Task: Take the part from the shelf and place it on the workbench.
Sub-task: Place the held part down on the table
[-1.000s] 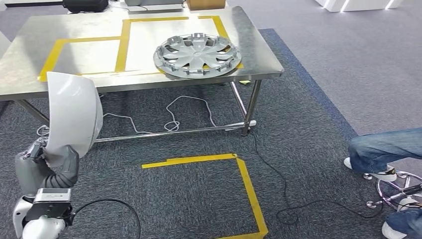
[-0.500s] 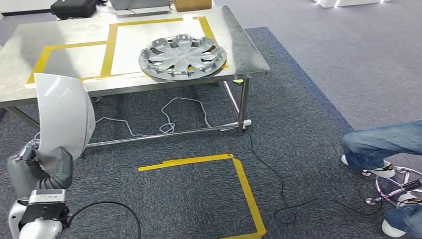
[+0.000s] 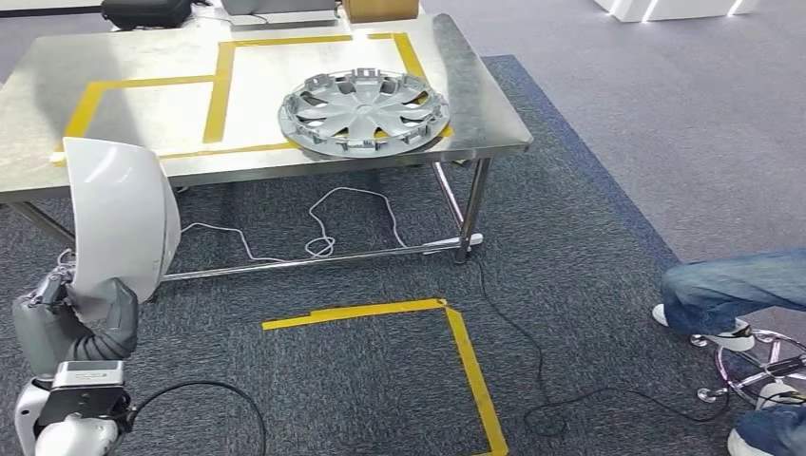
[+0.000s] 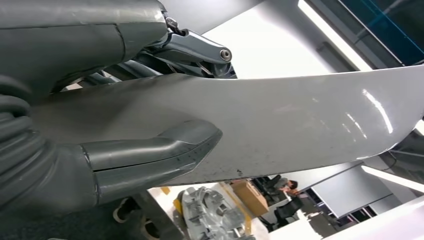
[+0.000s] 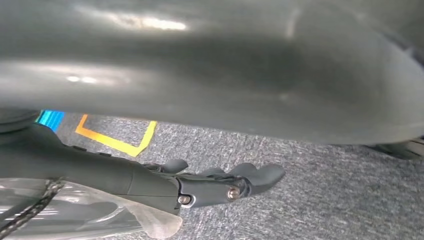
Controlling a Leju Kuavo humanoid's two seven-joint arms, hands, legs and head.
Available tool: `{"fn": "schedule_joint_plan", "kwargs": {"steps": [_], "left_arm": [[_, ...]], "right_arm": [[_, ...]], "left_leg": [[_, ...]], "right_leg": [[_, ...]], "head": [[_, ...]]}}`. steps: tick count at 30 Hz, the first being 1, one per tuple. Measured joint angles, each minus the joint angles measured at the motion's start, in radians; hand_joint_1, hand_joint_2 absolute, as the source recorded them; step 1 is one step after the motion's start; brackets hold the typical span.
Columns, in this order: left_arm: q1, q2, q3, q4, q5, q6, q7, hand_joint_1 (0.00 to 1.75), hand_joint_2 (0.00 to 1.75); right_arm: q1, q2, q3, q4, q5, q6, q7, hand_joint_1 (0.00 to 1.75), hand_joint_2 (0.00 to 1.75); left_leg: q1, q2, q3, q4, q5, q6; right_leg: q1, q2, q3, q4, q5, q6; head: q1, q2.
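Low at the left of the head view, left hand [image 3: 71, 318], grey, fingers wrapped about the lower end of the part [image 3: 124, 218]: 1 curved pale-grey glossy panel, held upright and rising from the hand, its upper edge overlapping the near edge of the counter [image 3: 57, 66] in the picture. Left wrist view: thick grey thumb [image 4: 150, 155] pressed flat on one face of the part [image 4: 300, 125], darker fingers [image 4: 195, 47] behind the other face; grasp firm on both sides. Counter: steel top on metal legs, marked with yellow tape outlines [image 3: 219, 90] forming 2 adjoining rectangles. Hubcap [image 3: 364, 109]: 1 silver wheel cover, lying flat on the right-hand part of the counter top, overlapping the tape line near the front edge. White cable [image 3: 323, 233]: looped on the dark carpet under the counter. Floor tape [image 3: 456, 351]: yellow corner outline on the carpet in front of the counter. Black cable [image 3: 532, 361]: trailing across the carpet toward the right. Person [image 3: 732, 294]: legs in blue jeans and light shoes, seated at the right edge beside a chrome stool base [image 3: 756, 366]. Right hand [image 5: 220, 182]: seen in the right wrist view, dark fingers loosely extended over the carpet, holding nothing.
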Motion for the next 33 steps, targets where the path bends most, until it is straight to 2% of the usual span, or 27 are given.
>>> {"fn": "schedule_joint_plan", "kwargs": {"steps": [1, 2, 3, 4, 5, 6, 8, 9, 12, 13, 14, 15, 17, 19, 22, 24, 25, 27, 28, 29, 30, 31, 32, 33], "left_arm": [[0.0, 0.0, 0.0, 0.0, 0.0, 0.0, 0.0, 1.75, 1.75], [0.0, 0.0, 0.0, 0.0, 0.0, 0.0, 0.0, 1.75, 1.75], [0.0, 0.0, 0.0, 0.0, 0.0, 0.0, -0.001, 1.75, 1.75], [0.0, 0.0, 0.0, -0.001, 0.0, 0.0, -0.001, 1.75, 1.75], [-0.001, 0.0, 0.0, -0.001, 0.0, 0.0, -0.001, 1.75, 1.75], [-0.001, 0.0, 0.0, -0.002, 0.0, 0.0, -0.001, 1.75, 1.75], [-0.002, -0.001, 0.0, -0.003, 0.0, 0.0, -0.002, 1.75, 1.75], [-0.003, -0.001, 0.0, -0.003, 0.0, 0.0, -0.002, 1.75, 1.75], [-0.003, -0.001, 0.0, -0.003, 0.0, 0.001, -0.002, 1.75, 1.75], [-0.002, -0.002, 0.0, -0.003, 0.0, 0.001, -0.002, 1.75, 1.75], [-0.002, -0.002, 0.0, -0.003, 0.0, 0.001, -0.002, 1.75, 1.75], [-0.002, -0.002, 0.0, -0.003, 0.0, 0.001, -0.002, 1.75, 1.75], [-0.002, -0.002, 0.0, -0.003, 0.0, 0.001, -0.002, 1.75, 1.75], [-0.003, -0.002, 0.0, -0.003, 0.001, 0.001, -0.001, 1.75, 1.75], [-0.003, -0.002, 0.0, -0.003, 0.0, 0.003, 0.0, 1.75, 1.75], [-0.005, -0.004, 0.001, -0.004, -0.002, 0.005, 0.0, 1.75, 1.75], [-0.006, -0.005, 0.001, -0.005, -0.003, 0.006, 0.001, 1.75, 1.75], [-0.008, -0.005, 0.001, -0.005, -0.006, 0.006, 0.001, 1.75, 1.75], [-0.008, -0.006, 0.002, -0.005, -0.008, 0.007, 0.002, 1.75, 1.75], [-0.008, -0.007, 0.002, -0.005, -0.01, 0.007, 0.003, 1.75, 1.75], [-0.008, -0.007, 0.002, -0.005, -0.011, 0.007, 0.004, 1.75, 1.75], [-0.008, -0.008, 0.002, -0.005, -0.011, 0.007, 0.004, 1.75, 1.75], [-0.008, -0.008, 0.002, -0.005, -0.011, 0.007, 0.004, 1.75, 1.75], [-0.009, -0.009, 0.002, -0.005, -0.011, 0.007, 0.005, 1.75, 1.75]], "right_arm": [[0.001, 0.0, 0.0, 0.0, 0.0, 0.0, 0.0, 0.0, 0.0], [0.0, 0.0, 0.0, 0.0, 0.001, 0.0, -0.001, 0.0, 0.0], [-0.001, 0.0, 0.0, 0.0, 0.001, 0.0, -0.001, 0.0, 0.0], [-0.002, 0.0, 0.0, 0.0, 0.001, 0.0, -0.001, 0.0, 0.0], [-0.002, 0.0, 0.0, 0.0, 0.001, 0.0, -0.001, 0.0, 0.0], [-0.001, -0.001, 0.0, 0.0, 0.001, 0.0, -0.001, 0.0, 0.0], [0.002, -0.001, 0.0, 0.0, 0.002, -0.001, -0.002, 0.0, 0.0], [0.002, -0.001, 0.0, 0.0, 0.002, -0.001, -0.002, 0.0, 0.0], [0.001, -0.001, 0.001, 0.0, 0.003, 0.0, -0.003, 0.0, 0.0], [0.002, -0.001, 0.001, 0.0, 0.003, 0.0, -0.003, 0.0, 0.0], [0.003, -0.001, 0.001, 0.0, 0.004, 0.0, -0.003, 0.0, 0.0], [0.004, -0.001, 0.002, 0.0, 0.004, 0.0, -0.003, 0.0, 0.0], [0.004, 0.0, 0.004, 0.0, 0.005, 0.0, -0.003, 0.0, 0.0], [0.003, 0.001, 0.006, 0.001, 0.006, 0.002, -0.004, 0.0, 0.0], [0.002, 0.001, 0.007, 0.001, 0.007, 0.004, -0.008, 0.0, 0.0], [0.0, 0.001, 0.007, 0.001, 0.007, 0.005, -0.015, 0.0, 0.0], [-0.001, 0.001, 0.007, 0.001, 0.007, 0.005, -0.018, 0.0, 0.0], [-0.002, 0.001, 0.008, 0.001, 0.007, 0.005, -0.02, 0.0, 0.0], [-0.001, 0.001, 0.008, 0.001, 0.007, 0.004, -0.021, 0.0, 0.0], [0.0, 0.001, 0.009, 0.001, 0.007, 0.004, -0.022, 0.0, 0.0], [0.0, 0.001, 0.01, 0.001, 0.007, 0.003, -0.023, 0.0, 0.0], [0.001, 0.001, 0.01, 0.001, 0.007, 0.003, -0.025, 0.0, 0.0], [0.001, 0.001, 0.01, 0.001, 0.007, 0.002, -0.027, 0.0, 0.0], [0.002, 0.001, 0.01, 0.001, 0.007, 0.002, -0.029, 0.0, 0.0]], "left_leg": [[0.001, 0.0, 0.009, 0.0, -0.007, -0.004], [0.001, 0.001, 0.017, 0.0, -0.014, -0.008], [0.0, 0.001, 0.021, 0.001, -0.02, -0.014], [-0.002, 0.002, 0.024, 0.002, -0.024, -0.021], [-0.004, 0.002, 0.026, 0.004, -0.026, -0.026], [-0.004, 0.003, 0.027, 0.006, -0.029, -0.031], [-0.002, 0.003, 0.017, 0.04, -0.034, -0.038], [-0.001, 0.002, -0.004, 0.082, -0.045, -0.042], [-0.001, 0.001, -0.116, 0.257, -0.111, -0.05], [-0.001, 0.001, -0.143, 0.286, -0.123, -0.049], [-0.001, 0.001, -0.155, 0.283, -0.114, -0.046], [-0.003, 0.001, -0.151, 0.248, -0.081, -0.041], [-0.009, 0.0, -0.122, 0.133, 0.011, -0.024], [-0.017, -0.001, -0.104, 0.056, 0.048, -0.011], [-0.018, -0.004, -0.097, 0.034, 0.054, -0.004], [-0.011, -0.006, -0.083, 0.018, 0.055, 0.002], [-0.008, -0.007, -0.078, 0.013, 0.055, 0.004], [-0.008, -0.013, -0.075, 0.012, 0.051, 0.009], [-0.008, -0.018, -0.073, 0.012, 0.049, 0.009], [-0.007, -0.026, -0.071, 0.013, 0.047, 0.009], [-0.007, -0.035, -0.067, 0.013, 0.044, 0.007], [-0.007, -0.045, -0.063, 0.013, 0.042, 0.005], [-0.006, -0.054, -0.06, 0.013, 0.039, 0.002], [-0.007, -0.064, -0.059, 0.015, 0.036, -0.002]], "right_leg": [[-0.001, -0.003, 0.026, -0.068, 0.044, -0.001], [0.001, -0.006, 0.049, -0.13, 0.066, -0.003], [0.003, -0.01, 0.068, -0.174, 0.076, -0.01], [0.005, -0.012, 0.077, -0.197, 0.075, -0.018], [0.007, -0.012, 0.081, -0.203, 0.066, -0.027], [0.006, -0.011, 0.087, -0.204, 0.07, -0.036], [0.004, -0.009, 0.099, -0.207, 0.071, -0.048], [0.003, -0.008, 0.106, -0.209, 0.069, -0.053], [0.004, -0.005, 0.122, -0.21, 0.053, -0.063], [0.006, -0.004, 0.13, -0.21, 0.047, -0.064], [0.008, -0.002, 0.139, -0.21, 0.04, -0.065], [0.01, -0.001, 0.15, -0.21, 0.032, -0.065], [0.014, 0.002, 0.17, -0.209, 0.02, -0.062], [0.016, 0.003, 0.173, -0.207, 0.01, -0.055], [0.016, 0.003, 0.172, -0.21, -0.003, -0.036], [0.015, 0.002, 0.157, -0.176, -0.031, -0.024], [0.013, 0.001, 0.13, -0.128, -0.058, -0.019], [0.008, 0.0, 0.053, 0.001, -0.108, -0.01], [0.005, 0.0, 0.022, 0.045, -0.114, -0.008], [0.003, 0.0, 0.007, 0.054, -0.1, -0.006], [0.002, 0.001, 0.012, 0.026, -0.067, -0.005], [0.001, 0.008, 0.033, -0.034, -0.023, -0.006], [-0.001, 0.03, 0.061, -0.103, 0.015, -0.01], [-0.003, 0.049, 0.087, -0.16, 0.041, -0.014]], "head": [[0.0, 0.0], [0.0, 0.0], [0.001, 0.0], [0.0, 0.0], [-0.002, 0.0], [-0.004, 0.0], [-0.008, 0.0], [-0.008, 0.0], [-0.01, 0.0], [-0.01, 0.0], [-0.01, 0.0], [-0.01, 0.0], [-0.009, 0.0], [-0.01, 0.0], [-0.012, 0.0], [-0.01, 0.0], [-0.009, 0.0], [-0.008, 0.0], [-0.008, 0.0], [-0.008, 0.0], [-0.008, 0.0], [-0.008, 0.0], [-0.008, 0.0], [-0.008, 0.0]]}}
